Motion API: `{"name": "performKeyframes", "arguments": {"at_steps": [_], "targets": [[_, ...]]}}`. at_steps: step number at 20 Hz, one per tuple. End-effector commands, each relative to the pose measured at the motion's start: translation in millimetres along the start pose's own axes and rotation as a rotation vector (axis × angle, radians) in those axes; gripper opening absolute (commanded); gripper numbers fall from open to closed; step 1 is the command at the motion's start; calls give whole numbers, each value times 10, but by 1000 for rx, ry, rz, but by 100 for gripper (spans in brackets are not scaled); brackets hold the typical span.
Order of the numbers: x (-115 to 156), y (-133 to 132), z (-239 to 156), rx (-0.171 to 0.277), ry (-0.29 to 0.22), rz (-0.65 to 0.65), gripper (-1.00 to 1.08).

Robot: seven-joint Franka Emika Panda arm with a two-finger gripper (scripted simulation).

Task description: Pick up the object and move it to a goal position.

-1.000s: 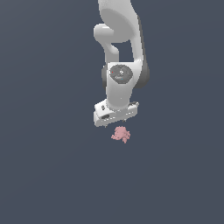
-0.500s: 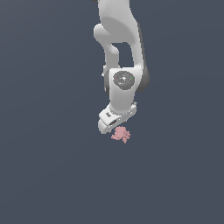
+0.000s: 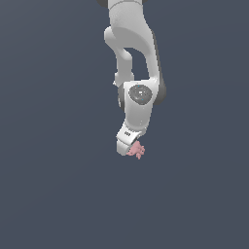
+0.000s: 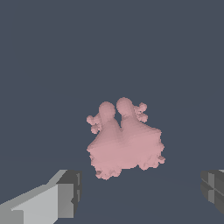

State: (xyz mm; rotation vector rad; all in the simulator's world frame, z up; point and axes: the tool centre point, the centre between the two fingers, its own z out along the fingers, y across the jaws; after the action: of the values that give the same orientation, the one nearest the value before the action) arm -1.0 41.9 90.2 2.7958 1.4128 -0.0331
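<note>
The object (image 4: 124, 142) is a small pale pink lumpy thing with two rounded knobs and short stubs, lying on the dark grey floor. In the wrist view it lies just ahead of the gap between my fingertips. My gripper (image 4: 140, 192) is open: one grey pad (image 4: 70, 192) and the other pad (image 4: 213, 186) stand wide apart, neither touching the object. Seen from the exterior view, the white gripper (image 3: 128, 144) hangs tilted right over the object (image 3: 138, 151) and hides part of it.
A plain dark grey floor (image 3: 53, 185) spreads in every direction around the object. The white arm (image 3: 133, 58) comes down from the upper part of the exterior view.
The hand has come down and swung slightly toward the exterior view's right, closing the gap to the object. The object has stayed in place.
</note>
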Motion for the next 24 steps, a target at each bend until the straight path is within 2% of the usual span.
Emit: {"name": "performKeyframes", "arguments": {"at_steps": [1, 11, 19, 24], "targets": [[30, -16, 42, -1, 6, -66, 100], [101, -58, 140, -4, 21, -217, 100], [107, -63, 165, -4, 22, -232, 100], [109, -68, 332, -4, 22, -234, 100]]}}
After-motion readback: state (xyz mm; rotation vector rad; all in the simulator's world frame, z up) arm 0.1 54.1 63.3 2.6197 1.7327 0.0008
